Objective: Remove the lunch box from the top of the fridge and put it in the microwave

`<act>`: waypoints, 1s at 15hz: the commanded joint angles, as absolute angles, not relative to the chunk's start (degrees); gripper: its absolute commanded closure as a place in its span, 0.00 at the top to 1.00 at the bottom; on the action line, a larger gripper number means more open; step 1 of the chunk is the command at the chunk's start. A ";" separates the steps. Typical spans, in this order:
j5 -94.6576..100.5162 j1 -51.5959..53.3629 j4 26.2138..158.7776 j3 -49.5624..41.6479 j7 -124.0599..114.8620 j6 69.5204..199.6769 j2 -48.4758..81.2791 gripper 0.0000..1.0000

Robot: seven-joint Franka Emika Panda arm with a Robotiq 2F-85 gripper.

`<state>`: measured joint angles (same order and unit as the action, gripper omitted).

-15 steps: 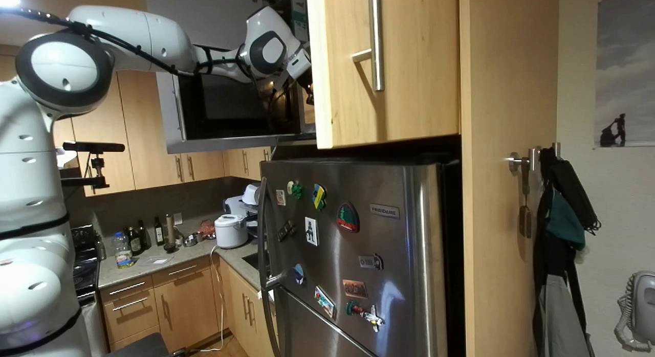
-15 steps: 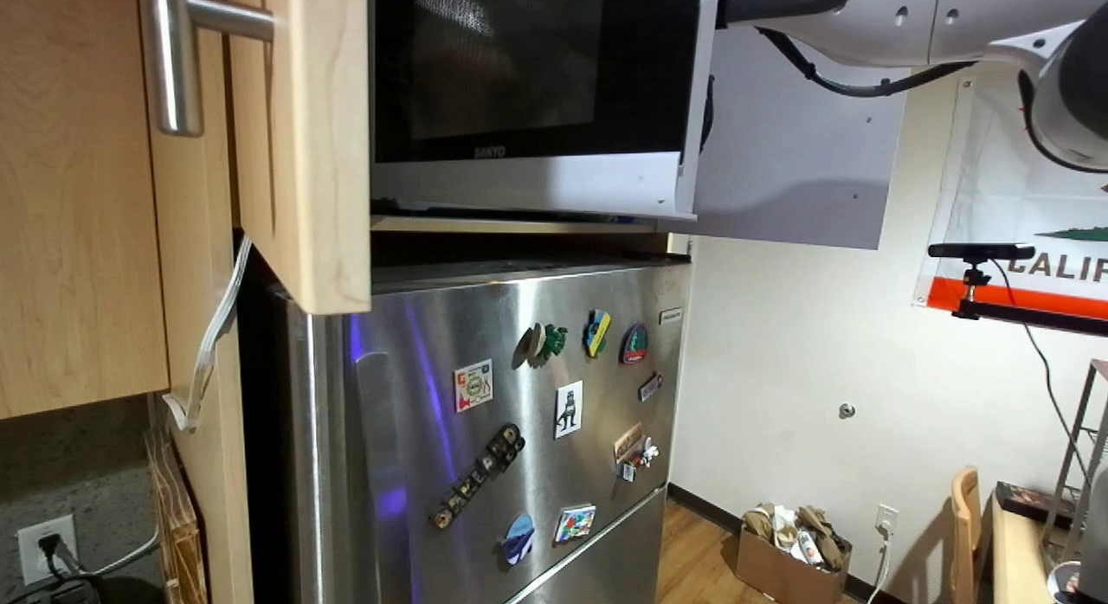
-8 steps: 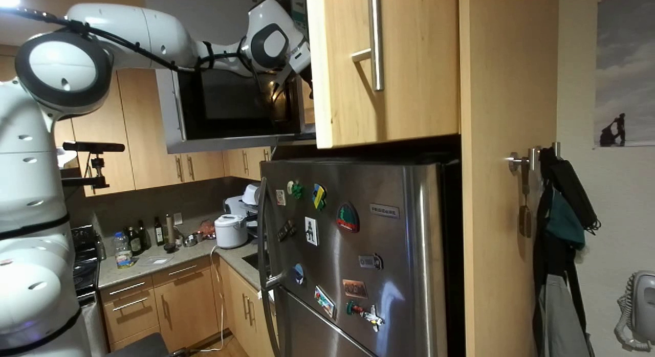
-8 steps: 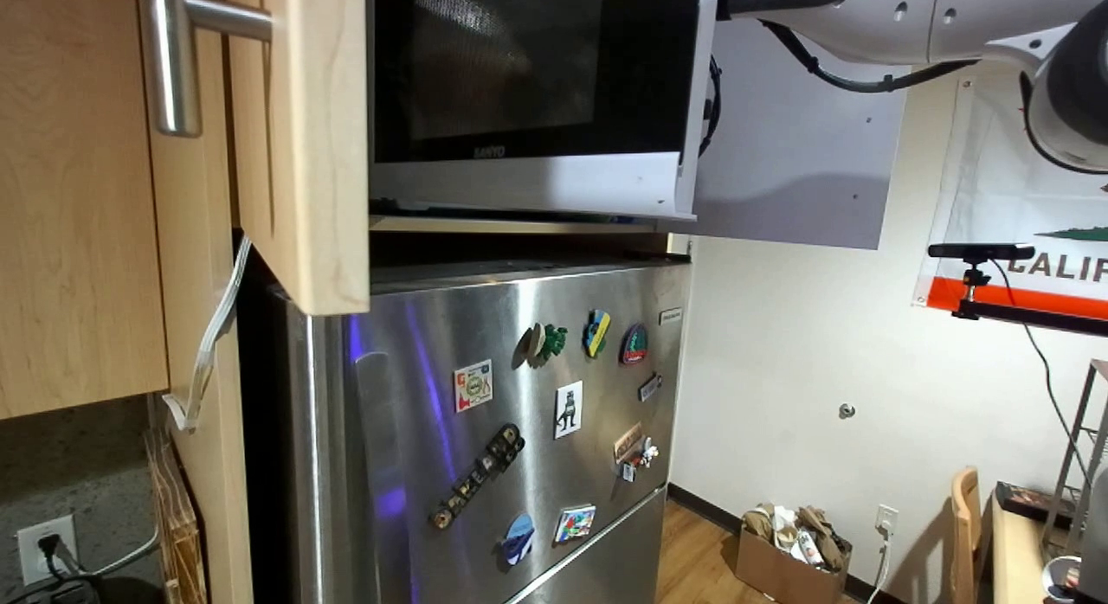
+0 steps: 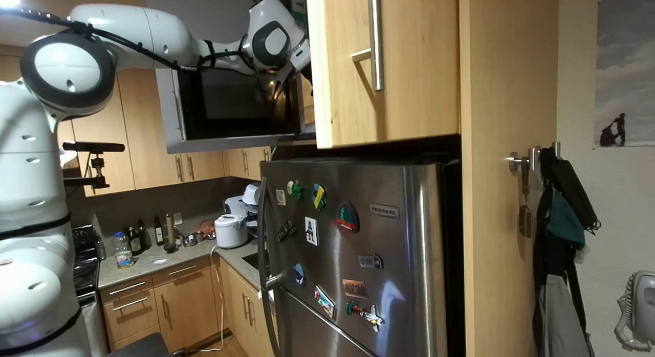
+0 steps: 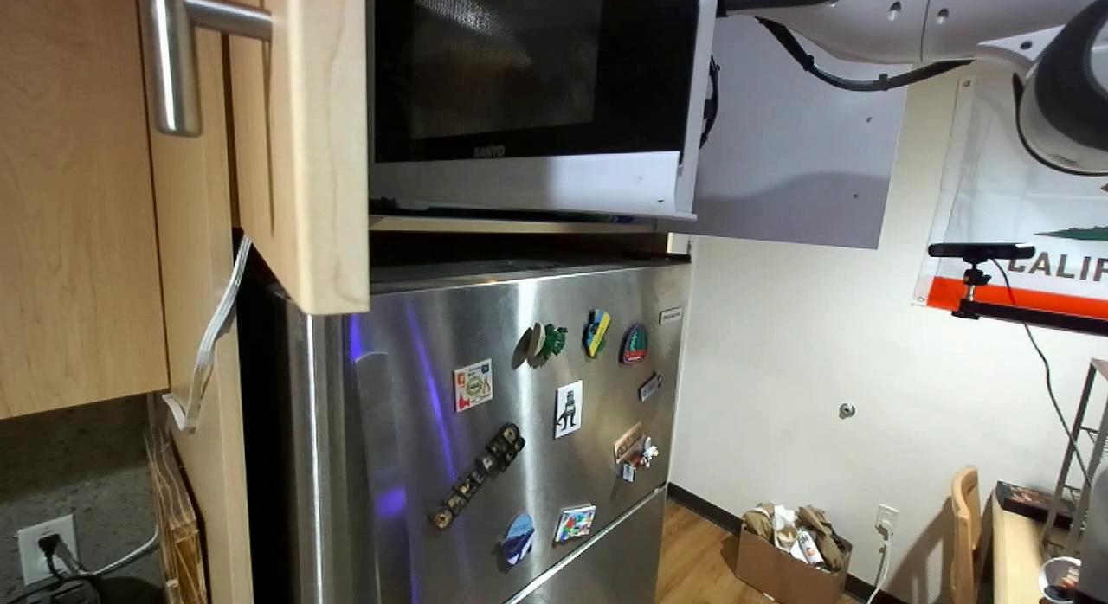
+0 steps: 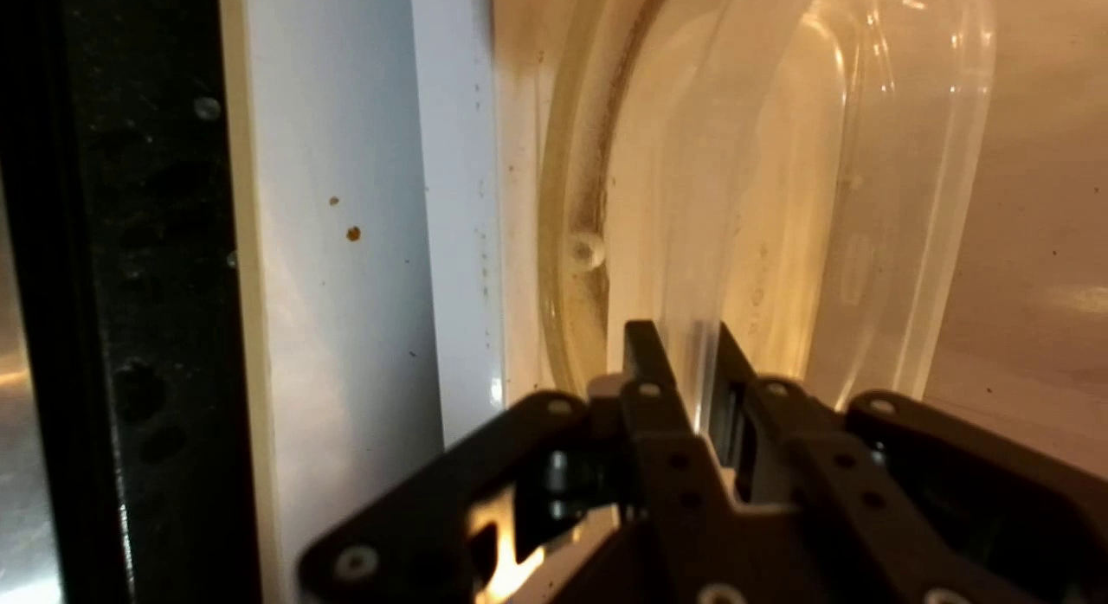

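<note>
Pincer (image 7: 688,353) gripping one wall of clear lunch box (image 7: 822,206), over turntable (image 7: 554,215) inside microwave (image 6: 519,182); whether resting or hanging, cannot tell. Box probably light, stiff, smooth and slippery. Best hold: straight side wall, away from rounded corner; moderate squeeze, lest wall flex.

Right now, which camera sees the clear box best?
The wrist view: it shows the clear box up close, though cut off at top. Neither exterior view shows it; the wooden door and microwave door seem to hide it.
</note>
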<state>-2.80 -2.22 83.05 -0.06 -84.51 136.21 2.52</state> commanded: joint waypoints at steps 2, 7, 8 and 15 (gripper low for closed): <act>-3.12 -2.26 80.25 -0.04 -83.92 134.36 3.83 0.04; -2.96 -2.16 79.50 0.07 -83.82 133.89 4.59 0.04; -3.06 -2.11 79.19 0.13 -83.78 133.55 4.78 0.04; -2.06 -1.36 76.71 0.60 -84.18 130.23 5.89 0.04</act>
